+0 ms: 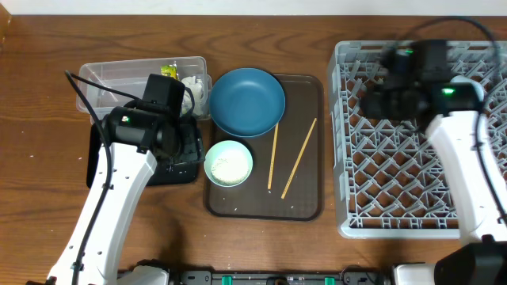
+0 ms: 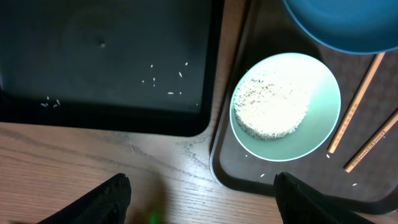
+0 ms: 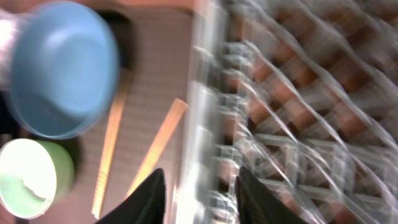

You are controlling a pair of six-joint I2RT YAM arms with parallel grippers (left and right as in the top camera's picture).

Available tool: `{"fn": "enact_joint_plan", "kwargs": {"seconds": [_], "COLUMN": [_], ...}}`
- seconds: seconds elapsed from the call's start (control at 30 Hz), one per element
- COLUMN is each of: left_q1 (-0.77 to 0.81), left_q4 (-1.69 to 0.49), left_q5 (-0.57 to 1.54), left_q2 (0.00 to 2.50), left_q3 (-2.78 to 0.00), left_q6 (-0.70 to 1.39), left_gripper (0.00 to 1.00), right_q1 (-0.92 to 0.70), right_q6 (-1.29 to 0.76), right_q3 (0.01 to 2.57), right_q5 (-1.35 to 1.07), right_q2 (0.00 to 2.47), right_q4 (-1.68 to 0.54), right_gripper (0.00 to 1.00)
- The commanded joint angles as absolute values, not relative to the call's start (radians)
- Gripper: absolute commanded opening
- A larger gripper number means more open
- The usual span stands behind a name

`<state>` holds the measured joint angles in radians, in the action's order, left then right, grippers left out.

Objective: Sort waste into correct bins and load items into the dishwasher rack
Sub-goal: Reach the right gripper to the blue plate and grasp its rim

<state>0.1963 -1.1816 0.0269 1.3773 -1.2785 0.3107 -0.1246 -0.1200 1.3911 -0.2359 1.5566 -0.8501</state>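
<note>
1. Wrapper and tissue are lying in the clear tub at far left, so that part of the sorting is looking done.
2. The left gripper is hanging by the black tray, jaws spread wide and gripping nothing. A few rice grains are sitting on that tray.
3. The green bowl is resting on the brown tray, with a mound of rice waiting to be emptied.
4. The blue bowl and 2 chopsticks are lying on the same tray, not yet loaded.
5. The right gripper is hovering over the rack at its left edge, jaws parted around nothing. The rack is showing a white cup, though the arm is hiding part of it.
6. The wooden table is almost filling every view, and only a pale strip beyond its far edge is showing.
</note>
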Motion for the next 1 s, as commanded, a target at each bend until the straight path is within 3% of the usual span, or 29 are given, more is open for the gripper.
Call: {"fn": "enact_joint_plan", "kwargs": {"seconds": [0.0,0.13,0.53,0.97], "left_q1": [0.191,0.191,0.191,0.191], "left_q4": [-1.19,-1.193,-1.192,-1.192], "left_q5": [0.03,0.03,0.03,0.03], "left_q2": [1.371,1.371,1.371,1.371], "left_q3": [-1.281,-1.281,-1.28,-1.28], "left_q6": [0.312,0.312,0.312,0.313], "left_gripper": [0.77,0.77,0.77,0.77], "right_q1": [-0.234,-0.356,-0.53,-0.533], "right_q6": [-0.16,-0.204,-0.318,-0.42], "right_q3": [1.393,1.393,1.393,1.393], "right_q5": [-0.21,-0.118,0.031,0.06], "right_q2": [1.573,1.634,1.878,2.011], "right_q4": [-0.781,-0.671,-0.527,-0.463], "right_gripper": [0.41,0.51,0.54,0.47]}}
